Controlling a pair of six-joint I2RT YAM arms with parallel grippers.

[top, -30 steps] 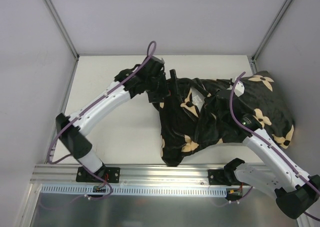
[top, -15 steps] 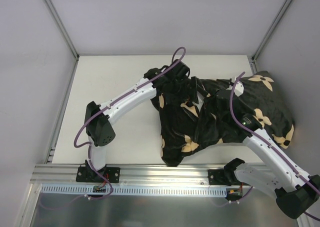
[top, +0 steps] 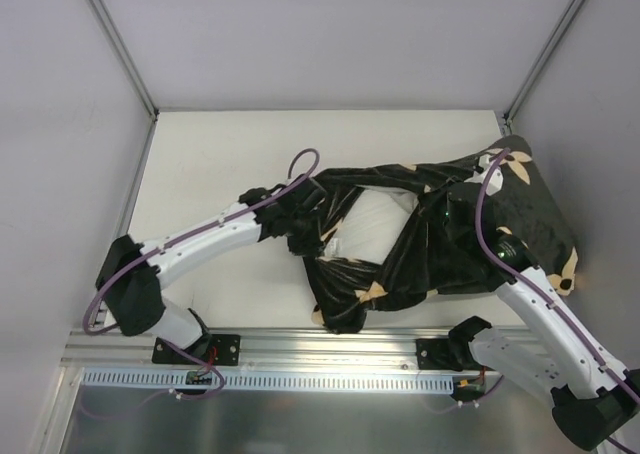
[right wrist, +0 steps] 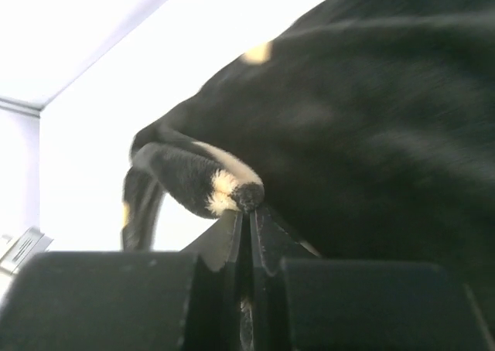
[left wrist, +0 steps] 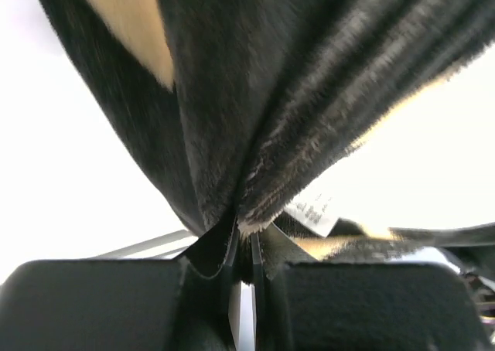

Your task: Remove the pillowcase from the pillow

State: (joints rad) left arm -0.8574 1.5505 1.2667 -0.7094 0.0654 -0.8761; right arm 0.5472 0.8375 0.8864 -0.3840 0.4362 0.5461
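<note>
The black pillowcase (top: 500, 224) with tan flower motifs lies stretched across the right half of the table. Its mouth gapes in the middle, and the white pillow (top: 368, 222) shows inside it. My left gripper (top: 300, 236) is shut on the pillowcase's left hem. In the left wrist view the jaws (left wrist: 246, 239) pinch the velvety edge (left wrist: 232, 96), with a white printed label (left wrist: 313, 209) beside them. My right gripper (top: 455, 212) is shut on a fold of the pillowcase, seen close in the right wrist view (right wrist: 247, 206) under the dark fabric (right wrist: 371, 134).
The beige tabletop (top: 220, 164) is bare to the left and behind the fabric. Grey walls with metal posts (top: 115, 44) close in three sides. An aluminium rail (top: 320, 349) with both arm bases runs along the near edge.
My left gripper has gone from open to shut on the pillowcase's hem and drawn it left and nearer. The mouth has spread and the white pillow now shows. The right arm still holds the fabric's right side.
</note>
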